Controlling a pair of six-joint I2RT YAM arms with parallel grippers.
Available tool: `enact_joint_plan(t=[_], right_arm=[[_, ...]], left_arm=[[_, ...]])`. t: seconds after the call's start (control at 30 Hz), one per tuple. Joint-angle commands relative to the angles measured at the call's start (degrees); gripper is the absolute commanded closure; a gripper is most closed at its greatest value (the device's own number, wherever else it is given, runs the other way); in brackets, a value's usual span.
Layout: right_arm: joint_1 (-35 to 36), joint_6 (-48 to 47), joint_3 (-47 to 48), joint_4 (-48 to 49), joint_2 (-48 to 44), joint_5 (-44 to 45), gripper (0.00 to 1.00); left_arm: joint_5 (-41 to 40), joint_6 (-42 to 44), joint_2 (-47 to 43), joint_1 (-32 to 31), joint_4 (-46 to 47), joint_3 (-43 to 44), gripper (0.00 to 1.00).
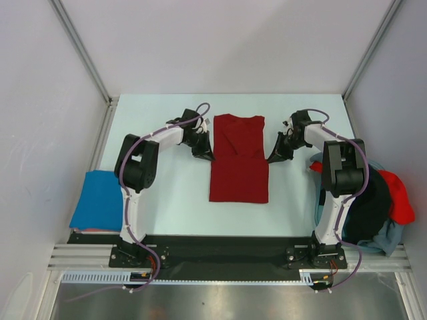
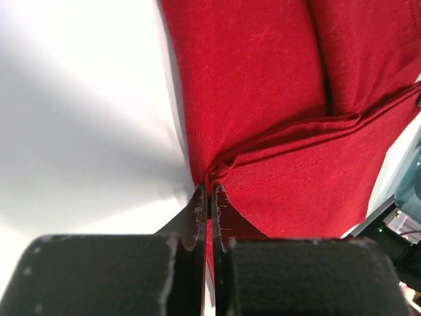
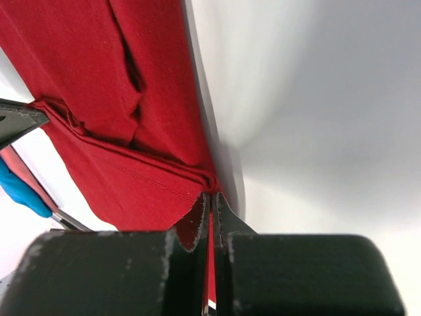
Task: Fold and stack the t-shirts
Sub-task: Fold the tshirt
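- The left gripper is clenched on the left edge of the dark red t-shirt, and the cloth puckers into creases at its fingertips.
- The right gripper is clamped the same way on that shirt's right edge, at a layered fold.
- The dark red t-shirt lies flat in the middle of the table as a long narrow panel with its sides folded in.
- A folded blue t-shirt lies at the table's near left edge.
- At the right edge a black t-shirt, a bright red t-shirt and a grey-blue t-shirt are heaped together.
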Motion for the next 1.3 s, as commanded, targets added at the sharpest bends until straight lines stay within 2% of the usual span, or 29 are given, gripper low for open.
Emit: enact_joint_plan(t=[0.0, 0.63, 0.67, 0.7, 0.73, 0.83, 0.93, 1.07, 1.1, 1.2, 1.27], right_arm=[[-0.03, -0.57, 2.03, -1.11, -2.70, 0.03, 1.00], [-0.12, -0.66, 5.54, -0.93, 4.23, -0.41, 1.00], [-0.03, -0.84, 5.81, -1.45, 4.50, -0.23, 1.00], [-0.12, -0.66, 6.42, -1.89, 4.68, 0.03, 0.95], [-0.12, -0.57, 6.86, -2.33, 4.59, 0.90, 0.91], [-0.12, -0.92, 8.62, -6.27, 3.11, 3.88, 0.76], [-0.03, -1.98, 10.64, -10.23, 0.91, 9.15, 0.64], [1.11, -3.65, 9.51, -13.59, -6.20, 10.85, 0.58], [1.81, -3.65, 8.89, -13.41, -7.44, 9.36, 0.58], [4.18, -1.46, 5.03, -10.26, -10.25, 1.46, 0.59], [7.17, 0.91, 1.09, -5.43, -10.79, -6.45, 0.62]], left_arm=[[-2.47, -0.40, -5.33, 1.06, -0.08, -1.31, 1.00], [-4.49, -1.02, -2.70, 2.03, -1.22, -0.18, 0.98], [-4.67, -0.93, -2.52, 2.03, -1.57, 0.09, 0.95], [-4.67, -0.75, -2.52, 2.03, -2.19, 0.26, 0.89], [-5.02, -0.58, -3.13, 2.12, -2.54, 0.18, 0.78], [-7.91, 0.30, -6.19, 2.03, -3.60, -0.52, 0.61], [-10.38, 0.57, -9.62, 2.03, -4.39, -2.71, 0.54], [-8.28, -0.40, -16.82, 1.51, -3.43, -7.28, 0.57], [-4.79, -0.75, -17.89, 1.24, -1.42, -8.43, 0.58], [2.59, -3.64, -19.91, -0.42, 3.94, -13.52, 0.64], [4.72, -5.06, -19.57, -3.14, 5.27, -15.11, 0.67]])
